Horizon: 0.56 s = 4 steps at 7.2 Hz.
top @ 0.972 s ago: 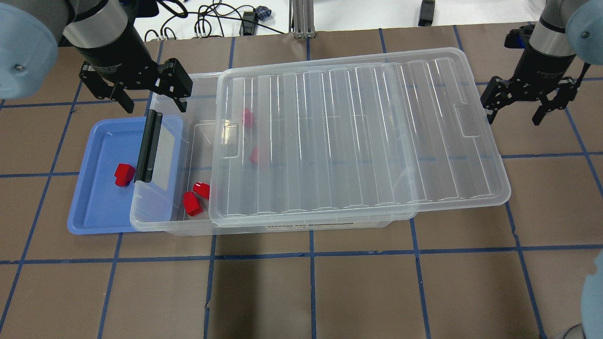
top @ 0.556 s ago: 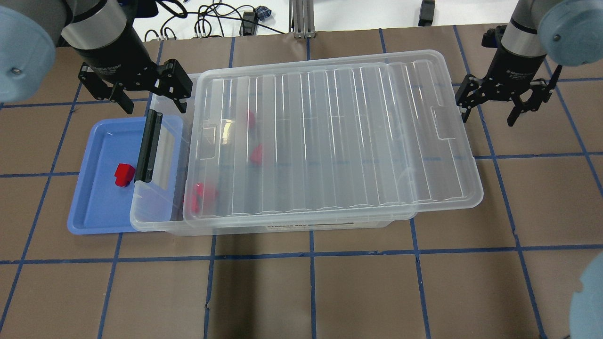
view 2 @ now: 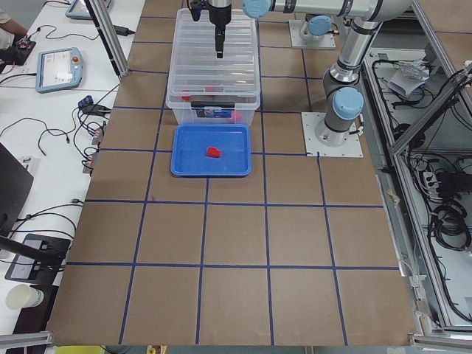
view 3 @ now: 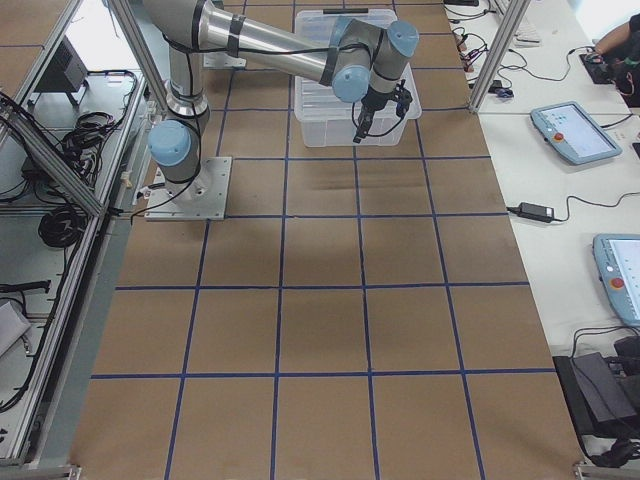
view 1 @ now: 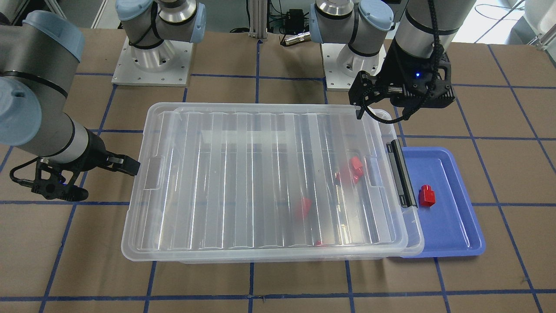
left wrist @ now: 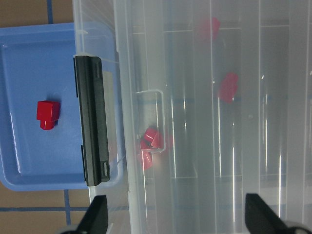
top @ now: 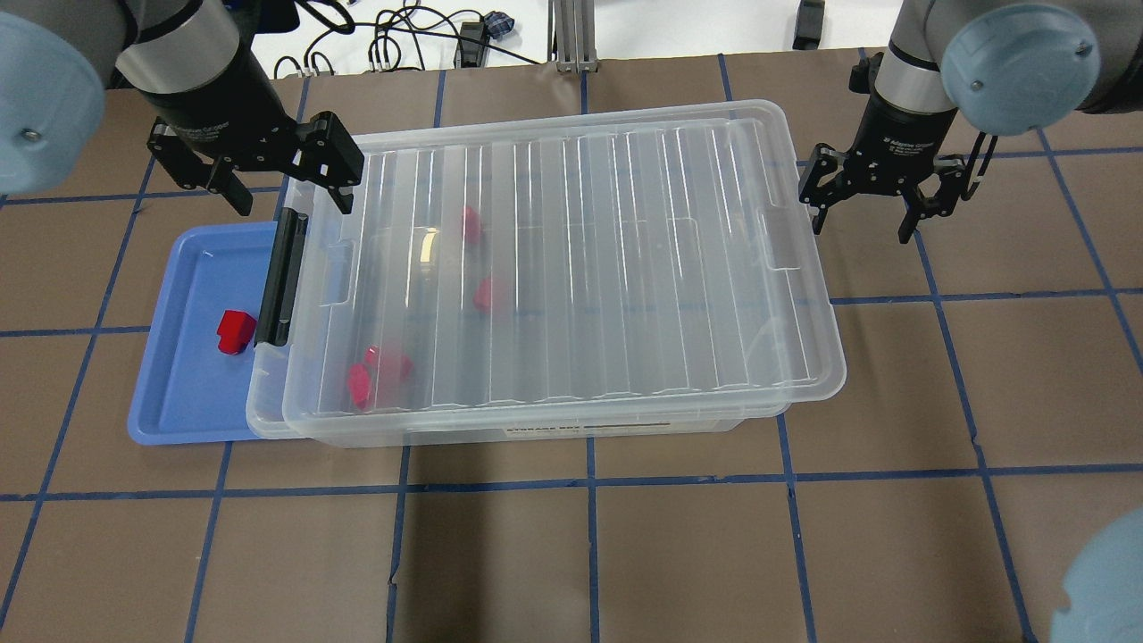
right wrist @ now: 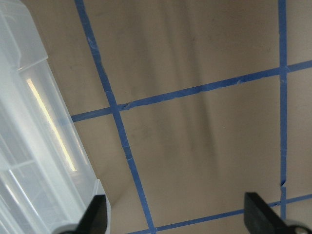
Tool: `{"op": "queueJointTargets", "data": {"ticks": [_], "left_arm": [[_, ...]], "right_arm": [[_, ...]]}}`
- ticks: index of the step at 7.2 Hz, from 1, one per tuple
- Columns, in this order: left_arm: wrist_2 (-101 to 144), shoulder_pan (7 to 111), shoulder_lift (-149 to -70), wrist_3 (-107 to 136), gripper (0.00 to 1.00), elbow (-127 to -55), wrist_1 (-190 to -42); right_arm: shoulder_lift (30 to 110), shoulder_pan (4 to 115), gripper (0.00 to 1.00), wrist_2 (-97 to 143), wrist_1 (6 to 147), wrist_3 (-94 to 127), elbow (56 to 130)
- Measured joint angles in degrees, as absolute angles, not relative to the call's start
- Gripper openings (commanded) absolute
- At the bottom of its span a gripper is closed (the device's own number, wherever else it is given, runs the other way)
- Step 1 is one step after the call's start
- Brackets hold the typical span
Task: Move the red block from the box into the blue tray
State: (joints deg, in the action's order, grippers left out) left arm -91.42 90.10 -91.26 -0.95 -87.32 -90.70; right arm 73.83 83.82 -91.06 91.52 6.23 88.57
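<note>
On the brown tabletop (top: pixel 625 554), the ribbed lid (top: pixel 571 268) is sliding back over the box (top: pixel 500 433), covering the spare red blocks (top: pixel 487 295). The red block (top: pixel 236 330) lies in the blue tray (top: pixel 179 393). The left hand (top: pixel 290 204) and right hand (top: pixel 860 228) are spread, holding nothing. The job looks nearly done.

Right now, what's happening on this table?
One red block lies in the blue tray. The lid is sliding over the box, covering the other red blocks inside. The left tool hovers open above the box's latch end; the right tool is open beside the lid's opposite end. Neither holds anything.
</note>
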Motion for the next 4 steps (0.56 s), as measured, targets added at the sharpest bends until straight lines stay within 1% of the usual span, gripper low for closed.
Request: {"op": "queueJointTargets", "data": {"ticks": [4], "left_arm": [[-91.3, 90.09, -91.11, -0.95, 1.0, -87.49, -90.7]], "right_arm": [[73.95, 85.62, 1.0, -90.81, 91.62, 6.89, 88.48]]}}
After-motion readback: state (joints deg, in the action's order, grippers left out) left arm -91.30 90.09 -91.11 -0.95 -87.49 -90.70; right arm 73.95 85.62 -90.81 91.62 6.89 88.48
